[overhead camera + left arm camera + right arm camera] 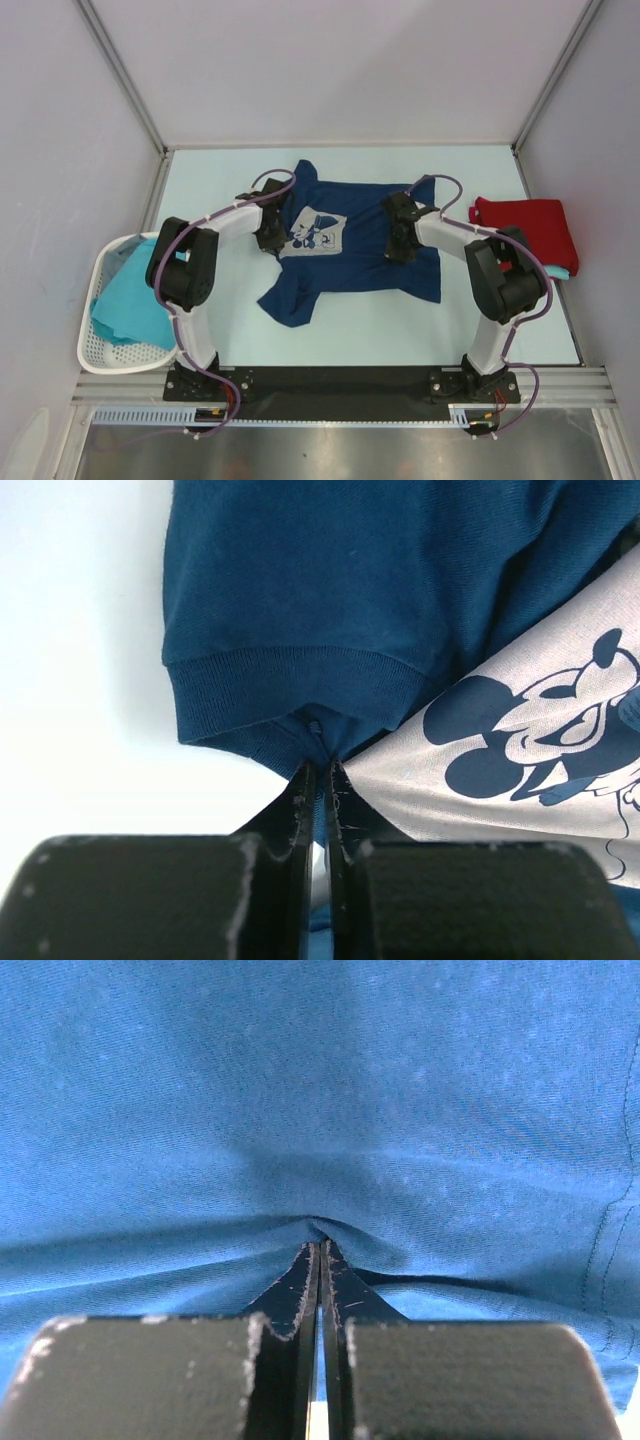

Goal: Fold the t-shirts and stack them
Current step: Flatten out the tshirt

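Top external shows one navy t-shirt (pixel 345 262) centred on the bench (pixel 400 330) with left jaws and right jaws clenched on it, one red t-shirt (pixel 530 228) at three o'clock, and turquoise cloth (pixel 130 300) in one basket (pixel 105 350) at eight o'clock.

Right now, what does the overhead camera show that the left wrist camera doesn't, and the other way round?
Only the overhead view shows the red t-shirt on the right, the white basket holding turquoise cloth on the left, and the right arm. Only the left wrist view shows the left jaws pinched shut on a fold of cloth beside a ribbed band. Both show the navy t-shirt and its pale grey print.
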### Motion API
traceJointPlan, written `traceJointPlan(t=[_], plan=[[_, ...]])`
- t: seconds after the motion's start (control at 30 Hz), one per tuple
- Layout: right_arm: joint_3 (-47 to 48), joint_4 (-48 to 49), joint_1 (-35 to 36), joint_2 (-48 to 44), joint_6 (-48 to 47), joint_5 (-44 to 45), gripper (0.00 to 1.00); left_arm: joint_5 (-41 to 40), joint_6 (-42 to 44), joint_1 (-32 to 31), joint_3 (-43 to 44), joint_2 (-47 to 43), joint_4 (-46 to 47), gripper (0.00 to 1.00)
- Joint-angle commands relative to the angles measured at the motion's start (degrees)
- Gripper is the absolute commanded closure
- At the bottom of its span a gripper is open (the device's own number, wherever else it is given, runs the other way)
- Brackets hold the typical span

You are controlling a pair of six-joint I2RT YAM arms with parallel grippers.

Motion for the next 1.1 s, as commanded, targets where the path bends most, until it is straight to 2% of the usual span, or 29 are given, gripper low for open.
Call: traceJointPlan(t=[0.0,0.13,0.2,0.83,1.07], plan=[[-4.38,0.53,-2.4,2.68,1.06,5.31,1.0,-5.58,2.34,2.25,-0.92,0.96,-6.97,0.9],[-5.97,0.35,-4.59,1.71,1.24,5.49,1.0,-4.79,2.96,2.25,0.31,1.4,-6.97,0.78],[-6.32,0.35,-5.56,1.18,0.97,5.4,1.0,-4.61,3.13,2.25,0.75,1.4,-7.06,0.76],[-6.23,-0.44,-10.66,0.3,0.18,5.93,1.0,-7.95,4.1,2.42,3.47,3.07,-10.48,0.75],[-7.19,-1.32,-12.86,-0.93,0.62,7.33,1.0,-9.89,2.87,5.75,2.6,1.5,-12.86,0.76]])
